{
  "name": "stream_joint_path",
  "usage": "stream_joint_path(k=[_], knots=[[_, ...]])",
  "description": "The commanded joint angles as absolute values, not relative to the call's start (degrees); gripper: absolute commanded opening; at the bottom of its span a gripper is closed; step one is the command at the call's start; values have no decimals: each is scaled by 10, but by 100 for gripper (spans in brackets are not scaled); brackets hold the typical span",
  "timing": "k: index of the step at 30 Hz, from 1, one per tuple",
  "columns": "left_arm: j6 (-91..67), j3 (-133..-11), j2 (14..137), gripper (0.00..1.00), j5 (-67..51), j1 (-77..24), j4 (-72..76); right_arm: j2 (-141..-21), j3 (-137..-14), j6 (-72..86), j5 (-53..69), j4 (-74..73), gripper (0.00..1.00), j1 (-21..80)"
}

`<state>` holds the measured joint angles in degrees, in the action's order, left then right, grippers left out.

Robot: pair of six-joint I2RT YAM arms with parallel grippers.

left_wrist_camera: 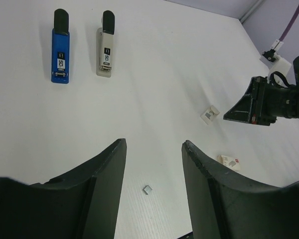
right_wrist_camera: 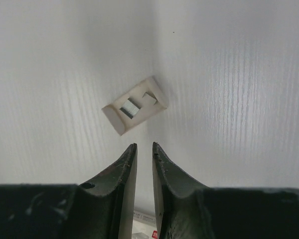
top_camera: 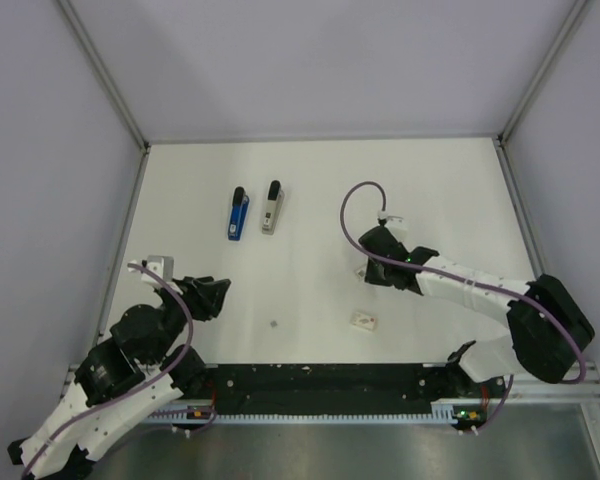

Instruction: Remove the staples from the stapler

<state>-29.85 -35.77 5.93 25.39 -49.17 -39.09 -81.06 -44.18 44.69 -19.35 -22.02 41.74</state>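
While nearly closed, right pincer (right_wrist_camera: 143, 149) just short of staple tray (right_wrist_camera: 134, 105).

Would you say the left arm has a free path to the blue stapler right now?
Probably yes: the left gripper is open, and only bare table lies between it and the blue stapler.

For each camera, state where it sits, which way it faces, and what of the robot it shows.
Top external: above and behind the bases, looking down at the table, both arms, blue stapler and grey stapler.
Left wrist: raised, facing across the table to both staplers; open left gripper frames it.
Right wrist: faces straight down at a small tray; right gripper nearly closed.
Shared: left wrist also shows that tray.
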Motion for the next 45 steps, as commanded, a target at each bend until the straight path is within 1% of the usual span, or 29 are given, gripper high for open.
stream_joint_path(k=[1,4,7,11,17,26,33,45], knots=[[-296,-359,74,55,256,-493,-379,-746,-454,406,-196,-254,19,439],[-296,-358,76,55,252,-493,-378,-729,-482,369,-179,-260,20,463],[-294,-359,83,55,248,-493,-376,-744,-523,340,-113,-244,21,501],[-296,-363,93,59,245,-493,-381,-814,-588,331,-79,-229,28,571],[-301,-361,60,68,258,-493,-384,-919,-635,341,-16,-158,33,641],[-303,-359,44,69,264,-493,-383,-1031,-709,371,-39,-167,38,700],[-305,-361,36,71,262,-493,-385,-1072,-734,388,-58,-173,43,718],[-307,-359,15,73,264,-493,-384,-1125,-763,383,-86,-191,44,728]])
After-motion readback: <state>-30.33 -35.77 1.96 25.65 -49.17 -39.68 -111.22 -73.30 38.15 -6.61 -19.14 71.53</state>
